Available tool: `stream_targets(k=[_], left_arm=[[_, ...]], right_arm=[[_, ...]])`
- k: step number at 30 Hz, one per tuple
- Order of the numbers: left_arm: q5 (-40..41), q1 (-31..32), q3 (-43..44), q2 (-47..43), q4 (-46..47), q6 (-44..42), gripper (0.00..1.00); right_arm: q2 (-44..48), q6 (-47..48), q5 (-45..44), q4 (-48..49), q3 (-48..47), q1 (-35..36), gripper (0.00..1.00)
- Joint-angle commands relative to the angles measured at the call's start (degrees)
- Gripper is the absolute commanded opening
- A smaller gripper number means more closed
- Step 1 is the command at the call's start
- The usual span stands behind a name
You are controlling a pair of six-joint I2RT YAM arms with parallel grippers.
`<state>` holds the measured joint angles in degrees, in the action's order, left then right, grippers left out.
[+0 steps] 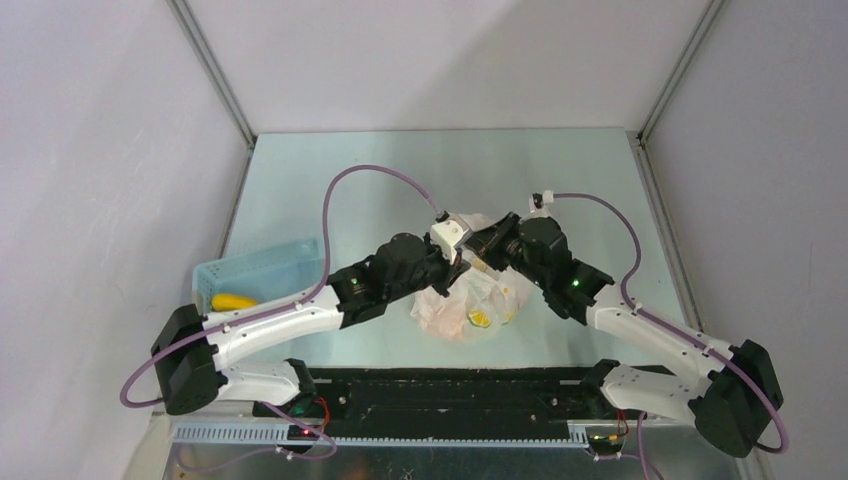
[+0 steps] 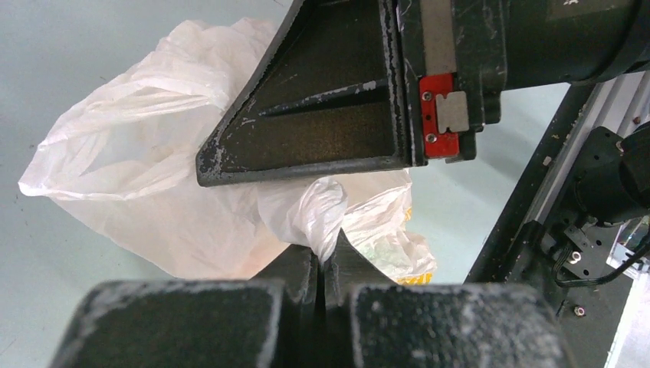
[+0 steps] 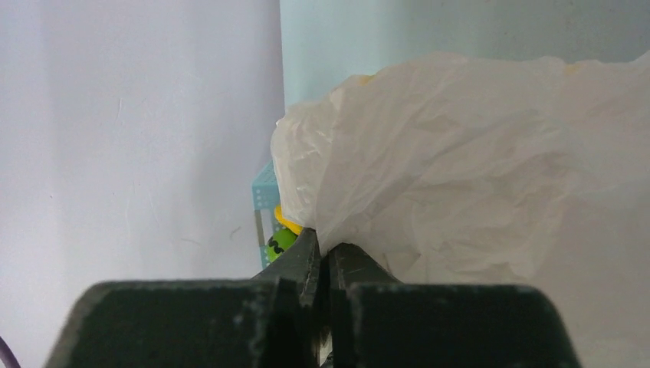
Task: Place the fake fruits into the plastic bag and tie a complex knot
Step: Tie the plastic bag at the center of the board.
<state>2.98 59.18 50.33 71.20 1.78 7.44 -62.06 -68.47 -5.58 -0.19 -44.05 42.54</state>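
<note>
Plastic bag (image 1: 455,312) held up at the middle of the desk.
By the left edge a banana (image 1: 233,300) lies in the blue basket (image 1: 270,265); left gripper (image 2: 325,259) and right gripper (image 3: 325,251) are each closed tightly on a fold of the crinkly, half-transparent white bag.

Left arm (image 1: 270,325), right arm (image 1: 650,335): white links, black joints. Purple cable (image 1: 370,170) ran along each. Green LED (image 1: 576,283) glowed on right. Right claw (image 3: 323,259) was scuffed black; red bracket (image 2: 441,115), two screws.
</note>
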Motion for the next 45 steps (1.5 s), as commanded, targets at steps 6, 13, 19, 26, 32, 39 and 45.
stream_targets(k=[6,13,19,26,32,39,45], left_arm=[[0.6,1.6,2.0,-3.3,-10.7,0.6,0.66],[-4.3,-0.8,-0.5,-15.8,-19.5,3.3,0.93],[-15.1,-10.7,3.2,-22.3,-18.9,12.6,0.94],[-23.0,-14.0,3.5,-23.9,-6.4,23.6,0.93],[-31.9,-14.0,1.7,-21.1,-1.8,15.9,0.92],[-39.4,-14.0,8.2,-17.3,-13.7,-1.5,0.9],[-46.1,-14.0,11.7,-10.9,-15.5,-2.0,0.86]], right_arm=[[3.0,13.1,11.5,14.9,-2.6,-3.0,0.0],[7.6,35.2,27.5,11.2,-4.3,-3.9,0.0],[10.9,43.2,37.4,10.0,-4.3,-6.3,0.0],[11.1,45.1,38.3,7.2,-2.4,-7.5,0.0],[10.9,42.0,40.1,10.0,2.1,-8.7,0.0],[10.1,39.8,46.3,10.6,4.2,-11.2,0.0],[10.7,38.6,46.8,12.4,6.2,-12.2,0.0]])
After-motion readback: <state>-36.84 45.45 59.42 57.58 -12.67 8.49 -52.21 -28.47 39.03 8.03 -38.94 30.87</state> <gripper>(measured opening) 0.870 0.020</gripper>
